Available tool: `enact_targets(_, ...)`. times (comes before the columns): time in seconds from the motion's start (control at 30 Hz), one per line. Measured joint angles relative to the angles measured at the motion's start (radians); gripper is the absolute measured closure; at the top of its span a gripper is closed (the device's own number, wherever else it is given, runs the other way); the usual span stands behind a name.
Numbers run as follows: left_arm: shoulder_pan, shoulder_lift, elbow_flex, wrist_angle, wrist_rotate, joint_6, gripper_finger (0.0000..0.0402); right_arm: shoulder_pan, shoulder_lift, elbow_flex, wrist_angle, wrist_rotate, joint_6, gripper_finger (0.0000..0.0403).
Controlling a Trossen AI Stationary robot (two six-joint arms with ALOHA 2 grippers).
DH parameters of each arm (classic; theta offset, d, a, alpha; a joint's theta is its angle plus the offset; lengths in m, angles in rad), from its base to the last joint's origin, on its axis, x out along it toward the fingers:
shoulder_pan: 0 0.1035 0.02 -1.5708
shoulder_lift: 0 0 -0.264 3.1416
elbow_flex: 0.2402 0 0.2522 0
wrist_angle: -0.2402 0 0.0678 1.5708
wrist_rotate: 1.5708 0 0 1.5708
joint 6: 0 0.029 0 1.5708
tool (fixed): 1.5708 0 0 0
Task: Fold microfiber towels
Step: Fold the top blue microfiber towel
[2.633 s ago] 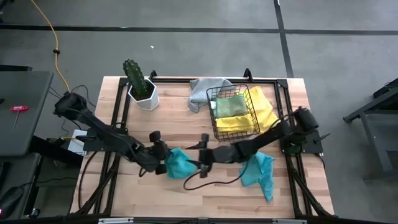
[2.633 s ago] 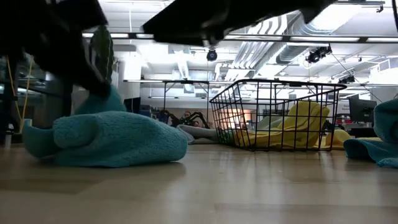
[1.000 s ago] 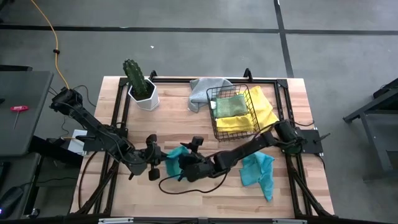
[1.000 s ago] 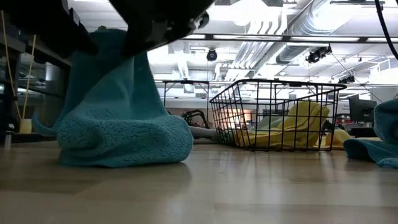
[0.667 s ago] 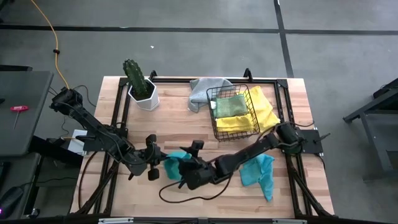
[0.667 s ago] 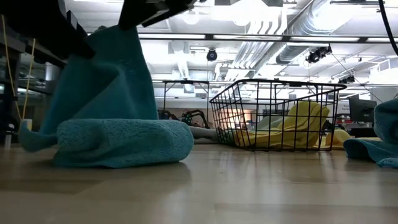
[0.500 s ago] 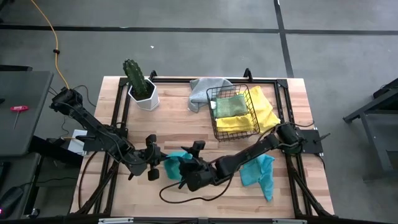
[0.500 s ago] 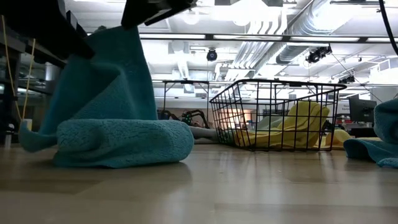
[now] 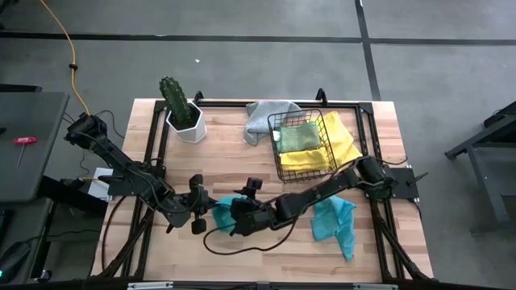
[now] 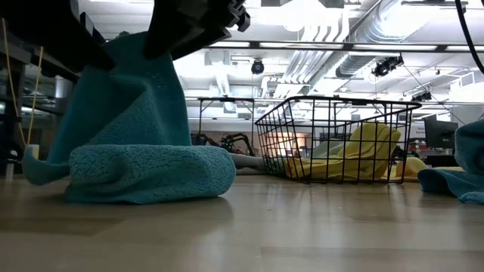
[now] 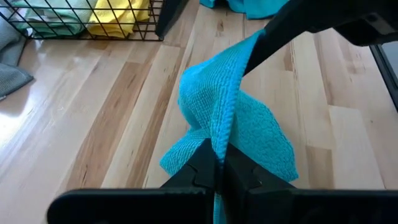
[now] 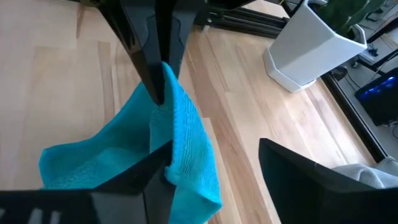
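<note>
A teal towel lies bunched on the wood near the table's front middle. One part is raised to a peak, and its lower folds rest on the table. My left gripper is shut on that raised part. My right gripper reaches in from the right and stands open at the same towel, opposite the left gripper. A second teal towel lies crumpled at the front right. My left gripper pinches a raised fold of the teal towel between its two fingers, coming from the table's left and slanting down. The towel hangs below the pinch and its lower folds lie on the table. My right gripper is open. The inner side of one finger lies against the towel's raised ridge. The other finger stands clear of the cloth.
A black wire basket at the back right holds a light green towel and a yellow one. More yellow cloth lies beside it and a grey towel behind it. A potted cactus stands at the back left.
My right gripper, still open, has swung a little toward the table's near edge and then back toward the towel, tipping as it went. The teal towel has been drawn up into a taller peak, its lower folds staying on the table. Its raised part stays up in my left gripper.
</note>
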Motion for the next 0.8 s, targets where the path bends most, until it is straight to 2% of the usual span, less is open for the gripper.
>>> enact_targets(0.13, 0.000, 0.000, 0.000, 0.000, 0.000, 0.000, 0.0402, 0.004, 0.000, 0.000, 0.000, 0.000, -0.006, 0.0229)
enact_targets(0.5, 0.000, 0.000, 0.000, 0.000, 0.000, 0.000, 0.0402, 0.019, 0.000, 0.000, 0.047, 0.003, -0.072, 0.0388)
enact_targets(0.8, 0.000, 0.000, 0.000, -0.004, -0.007, 0.008, 0.0395, 0.020, 0.000, 0.000, 0.050, 0.005, -0.079, 0.0401)
